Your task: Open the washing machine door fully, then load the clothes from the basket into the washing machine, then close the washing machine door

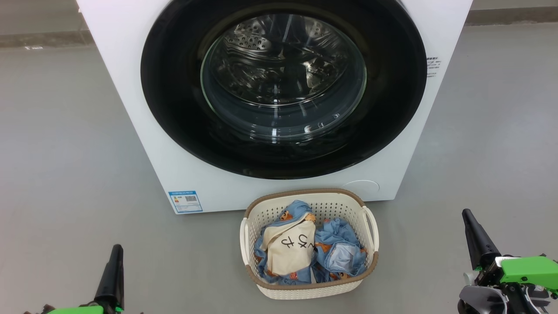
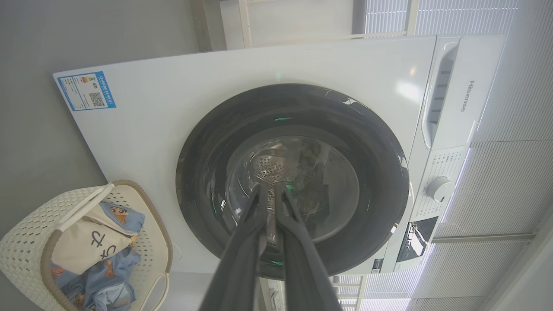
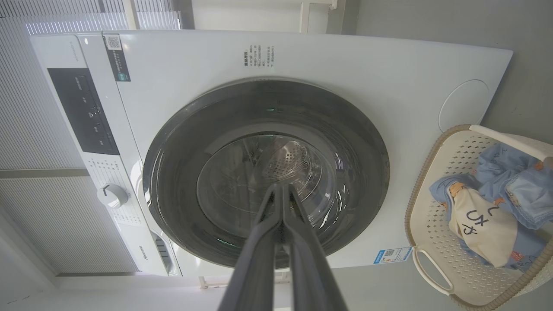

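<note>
The white washing machine (image 1: 130,87) stands ahead with its round black door (image 1: 174,109) slightly ajar; the steel drum shows through the glass bowl. On the floor before it sits the cream basket (image 1: 344,209) holding the clothes (image 1: 335,244), light-blue bear-print garments with a cream cloth on top. My left gripper (image 1: 115,253) is low at the left, shut and empty, well clear of the basket. At the right my right gripper (image 1: 468,218) is likewise shut and empty. The wrist views face the door (image 2: 367,142) (image 3: 354,138), with the left fingertips (image 2: 271,190) and right fingertips (image 3: 279,188) together.
Grey floor (image 1: 65,152) spreads on both sides of the machine. A blue label sticker (image 1: 185,201) marks its lower left corner. The control panel with a knob (image 2: 440,188) sits along the machine's top. White slatted panels (image 3: 43,194) stand behind.
</note>
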`<state>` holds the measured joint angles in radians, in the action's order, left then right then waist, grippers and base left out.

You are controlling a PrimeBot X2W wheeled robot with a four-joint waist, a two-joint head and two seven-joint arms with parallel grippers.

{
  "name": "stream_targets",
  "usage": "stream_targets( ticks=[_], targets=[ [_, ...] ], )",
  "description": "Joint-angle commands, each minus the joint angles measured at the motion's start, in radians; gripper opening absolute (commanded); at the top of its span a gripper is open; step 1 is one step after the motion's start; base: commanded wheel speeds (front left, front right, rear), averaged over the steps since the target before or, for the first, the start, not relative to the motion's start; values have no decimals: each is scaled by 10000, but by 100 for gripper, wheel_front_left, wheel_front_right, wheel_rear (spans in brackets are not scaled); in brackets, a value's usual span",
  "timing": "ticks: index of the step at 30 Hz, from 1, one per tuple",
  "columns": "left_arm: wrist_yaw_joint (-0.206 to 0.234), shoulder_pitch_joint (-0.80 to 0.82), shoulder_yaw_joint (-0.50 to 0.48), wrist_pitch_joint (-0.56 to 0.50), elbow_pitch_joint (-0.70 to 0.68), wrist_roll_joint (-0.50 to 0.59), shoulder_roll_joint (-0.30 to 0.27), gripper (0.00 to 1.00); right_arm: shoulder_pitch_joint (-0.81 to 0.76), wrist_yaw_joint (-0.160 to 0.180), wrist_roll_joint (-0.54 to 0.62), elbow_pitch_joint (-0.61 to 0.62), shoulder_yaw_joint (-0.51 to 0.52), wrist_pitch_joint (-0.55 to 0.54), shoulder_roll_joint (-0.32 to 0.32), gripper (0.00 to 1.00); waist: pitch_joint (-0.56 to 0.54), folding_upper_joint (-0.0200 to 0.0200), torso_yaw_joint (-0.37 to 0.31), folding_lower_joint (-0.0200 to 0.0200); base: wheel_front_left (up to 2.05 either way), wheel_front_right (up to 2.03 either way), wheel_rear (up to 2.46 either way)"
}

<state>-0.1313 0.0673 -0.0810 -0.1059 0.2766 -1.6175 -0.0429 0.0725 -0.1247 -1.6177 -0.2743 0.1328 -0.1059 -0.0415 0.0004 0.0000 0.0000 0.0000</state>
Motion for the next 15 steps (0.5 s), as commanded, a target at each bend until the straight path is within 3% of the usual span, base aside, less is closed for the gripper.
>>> stream_targets(
  ticks=[1,15],
  targets=[
    [6,479,-332,-73,-257,92,-84,0,426,-60,93,236,-187,-71,-99,0,0,0,0,0,0,0,0],
    [6,479,-334,-74,-257,93,-83,0,426,-60,94,236,-186,-73,-97,0,0,0,0,0,0,0,0]
  ],
)
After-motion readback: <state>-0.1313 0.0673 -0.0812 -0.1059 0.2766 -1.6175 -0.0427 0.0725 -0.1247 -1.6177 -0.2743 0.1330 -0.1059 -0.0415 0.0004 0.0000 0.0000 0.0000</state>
